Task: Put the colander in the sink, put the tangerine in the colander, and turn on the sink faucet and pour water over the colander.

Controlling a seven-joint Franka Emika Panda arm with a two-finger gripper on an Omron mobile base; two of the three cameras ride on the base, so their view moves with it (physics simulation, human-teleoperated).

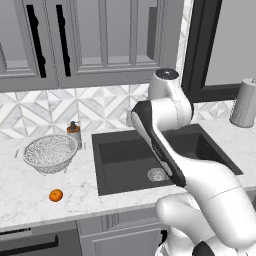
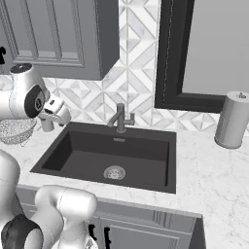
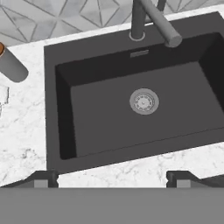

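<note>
Left base view, colander (image 1: pixel 50 153): we find it upright on the marble counter (image 1: pixel 30 192), left of the sink (image 1: pixel 160 159) and well apart from the basin; nothing lies in it.
Left base view, tangerine (image 1: pixel 56 195): on the counter nearer the front edge, near the colander but not touching it.
Left base view, soap pump bottle (image 1: pixel 74 134): stands just beside the colander's far right rim, between it and the sink.
Left base view, arm: it reaches up over the sink; the hand is hidden behind its own links, so we cannot judge the jaws from here.
Right base view, sink faucet (image 2: pixel 120 118): upright at the back rim of the basin, spout angled over it; no water visible.
Right base view, colander (image 2: pixel 16 130): partly hidden at the left edge, behind the arm.
Right base view, paper towel roll (image 2: pixel 232 119): on the counter right of the sink, probably a towel roll.
Hand view, gripper (image 3: pixel 113 178): fingertips stand wide apart at the bottom corners, nothing between them; we judge the jaws open and empty.
Hand view, sink: the camera looks straight down into the bare basin, drain (image 3: pixel 144 101) near centre.
Deciding relation: the colander lies to the gripper's left, across the sink's left rim; we judge the task's first step not yet done.
</note>
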